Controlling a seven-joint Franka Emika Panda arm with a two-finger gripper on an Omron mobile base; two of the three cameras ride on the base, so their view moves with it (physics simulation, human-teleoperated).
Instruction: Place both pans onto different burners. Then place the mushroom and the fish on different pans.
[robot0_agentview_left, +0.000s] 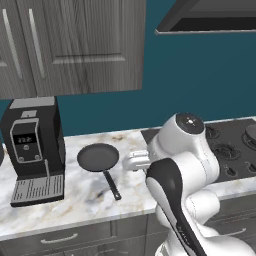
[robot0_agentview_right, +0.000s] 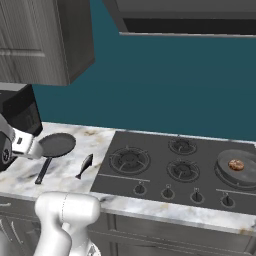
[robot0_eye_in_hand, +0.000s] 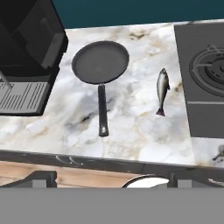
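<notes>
One frying pan (robot0_eye_in_hand: 100, 62) is seen lying on the marble counter (robot0_eye_in_hand: 131, 127), between the coffee machine (robot0_eye_in_hand: 28, 52) and the cooktop (robot0_agentview_right: 175, 165), with its thin handle pointed toward the front edge of the counter. The fish (robot0_eye_in_hand: 162, 90) is laid on the counter between this pan and the cooktop, apart from both, and its forked tail is turned to the front edge as well. A second pan (robot0_agentview_right: 236, 167) is placed on the burner at the cooktop's end farthest from the coffee machine, and the mushroom (robot0_agentview_right: 235, 164) is seen resting inside it. The other burners (robot0_agentview_right: 129, 160) of the cooktop are left bare, with a row of small knobs (robot0_agentview_right: 167, 193) in front of them. The gripper (robot0_eye_in_hand: 112, 180) is held above the front edge of the counter, near the first pan but not touching it. Only the two dark finger tips are shown at the bottom of the hand view; they are set well apart and nothing is held between them.
</notes>
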